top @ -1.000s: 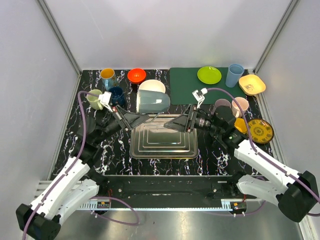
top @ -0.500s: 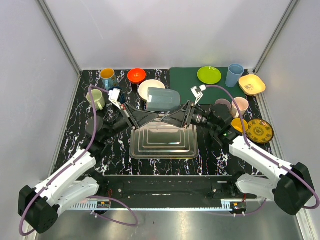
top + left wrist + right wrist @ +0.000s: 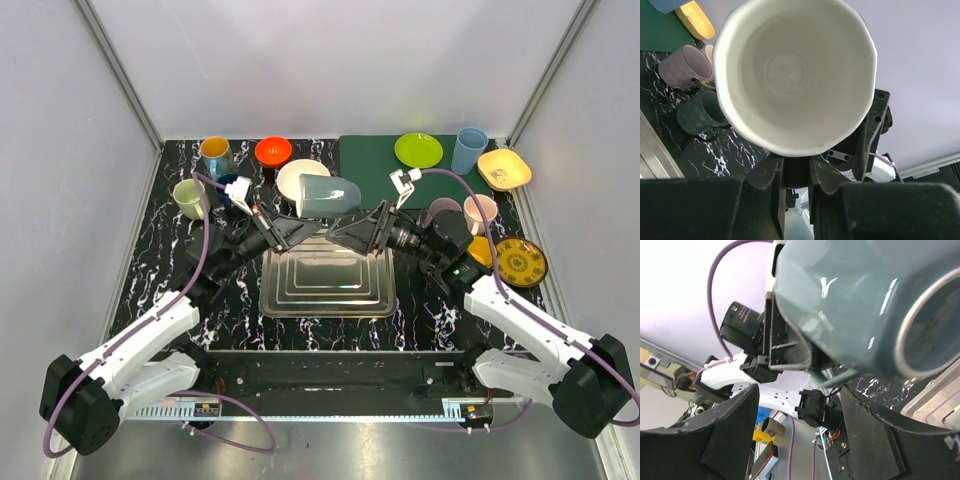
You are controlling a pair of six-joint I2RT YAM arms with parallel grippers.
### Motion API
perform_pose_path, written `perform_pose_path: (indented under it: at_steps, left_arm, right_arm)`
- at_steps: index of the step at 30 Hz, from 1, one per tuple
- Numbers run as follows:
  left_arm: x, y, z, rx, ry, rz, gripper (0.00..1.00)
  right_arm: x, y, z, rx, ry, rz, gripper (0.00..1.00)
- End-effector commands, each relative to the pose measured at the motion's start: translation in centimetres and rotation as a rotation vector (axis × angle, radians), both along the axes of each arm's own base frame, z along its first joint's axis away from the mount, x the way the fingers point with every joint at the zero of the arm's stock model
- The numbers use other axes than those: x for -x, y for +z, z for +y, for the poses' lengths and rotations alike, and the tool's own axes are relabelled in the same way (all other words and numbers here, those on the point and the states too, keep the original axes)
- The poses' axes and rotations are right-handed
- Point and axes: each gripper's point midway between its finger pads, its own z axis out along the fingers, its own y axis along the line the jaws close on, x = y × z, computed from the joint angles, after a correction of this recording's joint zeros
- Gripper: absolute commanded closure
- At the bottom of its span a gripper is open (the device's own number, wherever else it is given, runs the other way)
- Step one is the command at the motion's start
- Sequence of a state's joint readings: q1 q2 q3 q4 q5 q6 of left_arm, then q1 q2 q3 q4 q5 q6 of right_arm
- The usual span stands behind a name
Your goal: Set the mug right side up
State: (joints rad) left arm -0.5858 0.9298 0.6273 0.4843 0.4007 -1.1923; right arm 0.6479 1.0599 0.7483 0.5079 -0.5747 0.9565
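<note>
I hold the mug (image 3: 328, 196) up in the air, off the surface (image 3: 420, 300). It hangs over the 12 o'clock edge of the steel tray (image 3: 275, 300), just in front of a white plate (image 3: 292, 176). The mug lies on its side, neither upside down nor upright. Its mouth points toward 9 o'clock, straight into my left wrist camera, and its base points toward 3 o'clock, into my right one.

Outside, the mug is a glossy grey-blue with bright highlights along the wall. Inside, it is pale cream. The rim is slightly wavy rather than a true circle. The base has a lighter ring around a darker, recessed centre. The handle (image 3: 832, 376) curves out from the underside of the body, at its 6 o'clock.

My left tool (image 3: 300, 228) reaches in from 8 o'clock. Its fingers are drawn close together beneath the mug, clamped on it at the handle side. In the right wrist view the left tool's black frame sits hard against the mug's wall, right beside the handle.

My right tool (image 3: 352, 232) reaches in from 4 o'clock with its fingers spread wide, one on each side below the mug's base. Neither finger visibly touches the mug.
</note>
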Motion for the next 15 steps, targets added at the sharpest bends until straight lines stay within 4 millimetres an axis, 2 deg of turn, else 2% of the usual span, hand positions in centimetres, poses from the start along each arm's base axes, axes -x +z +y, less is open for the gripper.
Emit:
perform_pose_path:
  at_steps: [1,7,15]
  left_arm:
    - [2.3,6.8,0.5,0.169,-0.023,-0.212,1.0]
    - [3.4,5.9,0.0,0.169,-0.054,-0.192,1.0]
    - [4.6,3.7,-0.9,0.152,-0.083,-0.145,1.0]
  right_arm:
    - [-1.8,1.7,0.1,-0.026,-0.08,-0.034,0.3]
    - [-3.4,1.5,0.3,-0.041,-0.128,-0.01,0.37]
    - [-4.2,4.1,-0.7,-0.155,-0.188,-0.056,0.59]
